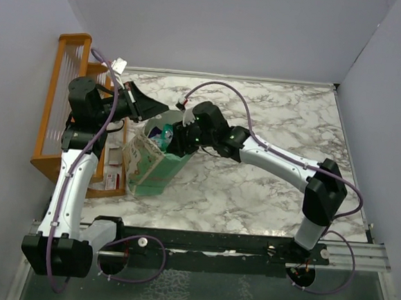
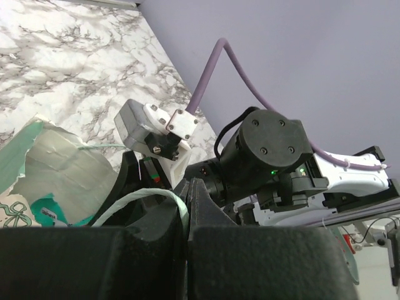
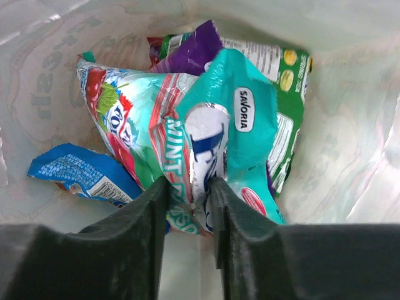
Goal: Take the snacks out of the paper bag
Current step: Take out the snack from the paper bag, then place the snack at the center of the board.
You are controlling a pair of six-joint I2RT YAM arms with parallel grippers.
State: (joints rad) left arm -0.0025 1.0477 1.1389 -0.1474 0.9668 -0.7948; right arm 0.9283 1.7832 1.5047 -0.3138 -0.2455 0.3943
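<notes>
The mint-green paper bag (image 1: 150,170) stands tilted at the table's left, mouth up. My left gripper (image 2: 186,194) is shut on its thin string handle (image 2: 134,201), holding it from above at the bag's far rim (image 1: 138,103). My right gripper (image 1: 170,139) reaches down into the bag. Its fingers (image 3: 187,194) pinch a fold of a teal mint snack packet (image 3: 244,137). Other snacks lie under and beside it: a blue packet (image 3: 75,172), a green one (image 3: 290,94) and a purple one (image 3: 194,50). The white inner walls of the bag (image 3: 350,125) surround them.
An orange wooden rack (image 1: 65,98) stands along the left wall, close behind the left arm. A small red-and-white box (image 1: 113,178) lies in the rack. The right arm's wrist (image 2: 269,150) hovers right over the bag's mouth, close to my left fingers.
</notes>
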